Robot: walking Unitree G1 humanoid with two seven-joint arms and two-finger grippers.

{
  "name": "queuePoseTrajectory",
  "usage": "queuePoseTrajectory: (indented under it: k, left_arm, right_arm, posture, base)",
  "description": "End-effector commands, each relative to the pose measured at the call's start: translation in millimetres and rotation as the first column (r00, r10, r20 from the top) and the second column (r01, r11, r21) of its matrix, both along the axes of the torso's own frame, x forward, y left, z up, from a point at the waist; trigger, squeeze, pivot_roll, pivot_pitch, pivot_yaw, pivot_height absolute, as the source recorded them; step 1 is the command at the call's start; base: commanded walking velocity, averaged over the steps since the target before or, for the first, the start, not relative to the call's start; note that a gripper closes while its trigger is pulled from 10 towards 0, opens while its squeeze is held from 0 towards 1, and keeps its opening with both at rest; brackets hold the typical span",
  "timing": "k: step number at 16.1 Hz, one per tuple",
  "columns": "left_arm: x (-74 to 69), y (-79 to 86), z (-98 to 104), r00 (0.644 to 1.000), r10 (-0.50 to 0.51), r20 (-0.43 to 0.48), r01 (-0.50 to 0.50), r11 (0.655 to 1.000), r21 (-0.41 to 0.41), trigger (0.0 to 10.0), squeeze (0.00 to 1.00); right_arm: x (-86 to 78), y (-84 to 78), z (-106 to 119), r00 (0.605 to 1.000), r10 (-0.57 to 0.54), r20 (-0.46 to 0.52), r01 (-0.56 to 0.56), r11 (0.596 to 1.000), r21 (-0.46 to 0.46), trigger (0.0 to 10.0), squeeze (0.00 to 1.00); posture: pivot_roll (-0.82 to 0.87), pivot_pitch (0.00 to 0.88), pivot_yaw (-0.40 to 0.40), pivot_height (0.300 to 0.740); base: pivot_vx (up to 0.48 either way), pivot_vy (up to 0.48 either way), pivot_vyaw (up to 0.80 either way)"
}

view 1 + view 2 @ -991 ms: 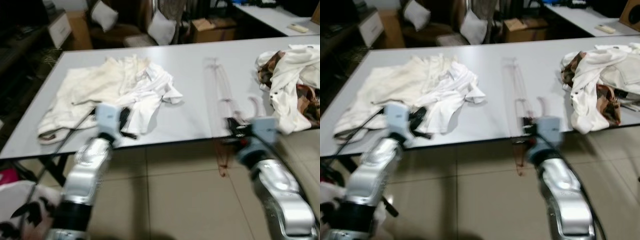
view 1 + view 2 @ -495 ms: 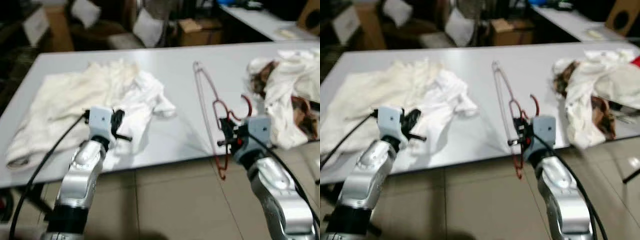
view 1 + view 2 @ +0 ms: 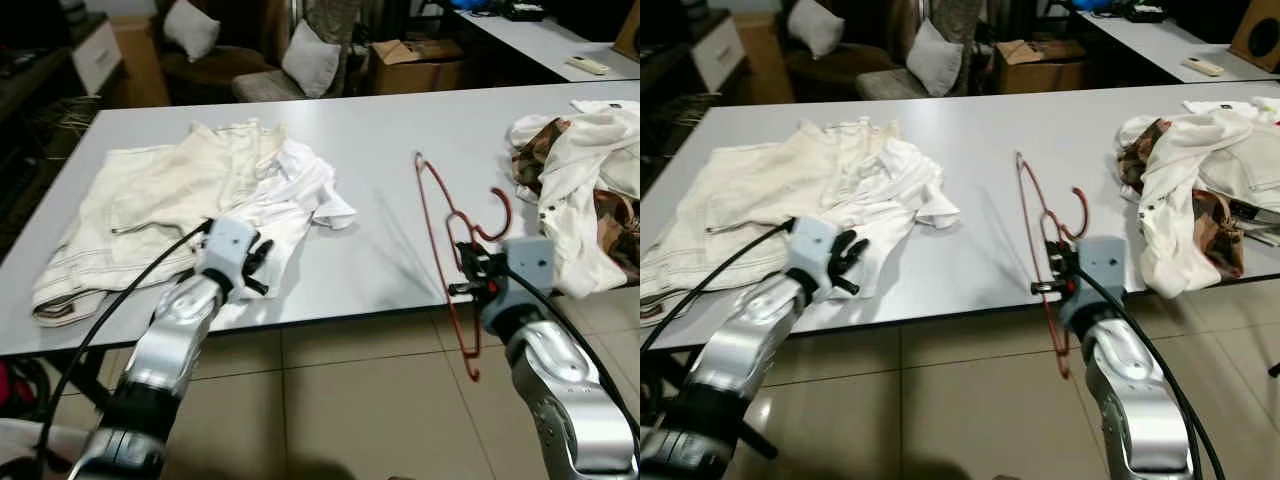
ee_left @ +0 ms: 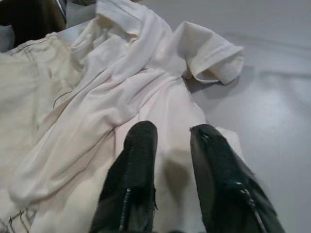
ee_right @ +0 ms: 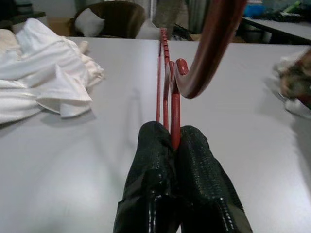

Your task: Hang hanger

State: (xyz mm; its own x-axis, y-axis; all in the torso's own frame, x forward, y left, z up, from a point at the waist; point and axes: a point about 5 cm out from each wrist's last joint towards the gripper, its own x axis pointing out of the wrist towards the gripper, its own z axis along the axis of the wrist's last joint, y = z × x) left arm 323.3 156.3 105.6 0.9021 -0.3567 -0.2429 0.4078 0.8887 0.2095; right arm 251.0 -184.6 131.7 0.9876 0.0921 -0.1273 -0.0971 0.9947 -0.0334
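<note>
Here we hold the red hanger [image 3: 447, 240] in our right gripper [image 3: 468, 272], the fingers [image 5: 194, 165] pressed together on its wire just below the hook. The hanger stands on edge over the near rim of the grey worktop [image 3: 380, 130]: one end reaches out over the surface, the other hangs down past the rim toward the tiled floor [image 3: 350, 400], and the hook curls up to the right of the grip. In the right wrist view the red wire runs straight away from the fingertips across the worktop.

Our left gripper [image 3: 255, 262] hovers low over the near edge of a white shirt [image 3: 295, 195], its fingers [image 4: 138, 160] a little apart with nothing between them; whether they touch the cloth we cannot tell. The shirt lies crumpled on a cream garment [image 3: 150, 210] that spreads over the left part of the worktop. A black cable [image 3: 110, 320] runs along our left arm.

At the right end of the worktop sits a heap of clothes [image 3: 585, 190], white with brown patterned cloth. Behind the worktop stand chairs with pillows [image 3: 310, 55] and a cardboard box [image 3: 420, 65].
</note>
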Motion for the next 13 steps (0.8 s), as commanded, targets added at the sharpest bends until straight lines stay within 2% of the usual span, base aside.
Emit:
queuePoseTrajectory:
  k: [1,2,4,6,8,9,11,13]
  left_arm:
    - [5.6,-0.9,5,1.000,0.002,0.015,-0.002,1.000,0.019,10.0,0.00]
    - [8.1,0.3,5,1.000,0.019,0.014,-0.020,1.000,0.021,10.0,0.00]
    - [24.6,15.1,15,0.988,0.145,0.043,-0.145,0.989,-0.005,10.0,0.00]
    - [33.7,28.2,20,0.976,0.213,0.051,-0.214,0.977,0.020,10.0,0.00]
    - [37.8,36.0,14,0.978,0.206,-0.019,-0.205,0.977,0.056,10.0,0.00]
    - [38.4,36.3,9,0.977,0.201,-0.066,-0.199,0.980,0.028,10.0,0.00]
    - [40.1,36.0,4,0.977,0.194,-0.092,-0.193,0.981,0.018,10.0,0.00]
    - [40.1,35.4,-5,0.977,0.179,-0.119,-0.173,0.983,0.063,10.0,0.00]
  right_arm:
    - [-2.2,-6.0,-1,0.999,-0.032,-0.011,0.032,0.999,-0.002,10.0,0.00]
    - [-3.1,-7.0,-2,0.999,-0.036,-0.013,0.036,0.999,-0.001,10.0,0.00]
    - [-5.6,-7.8,-2,0.999,-0.048,-0.019,0.048,0.999,0.003,10.0,0.00]
    - [-5.9,-6.8,-3,0.998,-0.049,-0.026,0.049,0.999,0.001,10.0,0.00]
    - [-7.6,-7.8,-4,0.998,-0.051,-0.031,0.051,0.999,0.001,10.0,0.00]
    - [-7.8,-7.6,-4,0.998,-0.051,-0.033,0.051,0.999,0.002,10.0,0.00]
    - [-7.0,-6.9,-4,0.998,-0.048,-0.034,0.048,0.999,0.005,10.0,0.00]
    - [-5.5,-6.1,-3,0.999,-0.043,-0.032,0.043,0.999,0.004,10.0,0.00]
  posture:
    - [-0.18,0.000,0.056,0.740]
    - [-0.18,0.000,0.056,0.740]
    - [-0.18,0.000,0.059,0.740]
    - [-0.19,0.000,0.062,0.740]
    - [-0.19,0.000,0.059,0.740]
    - [-0.19,0.000,0.054,0.740]
    - [-0.19,0.000,0.050,0.740]
    - [-0.19,0.000,0.051,0.740]
  base:
    - [0.000,0.000,0.00]
    - [0.000,0.000,0.00]
    - [0.000,0.000,0.00]
    - [0.000,0.000,0.00]
    - [0.000,0.000,0.00]
    - [0.000,0.000,0.00]
    - [0.000,0.000,0.00]
    - [0.000,0.000,0.00]
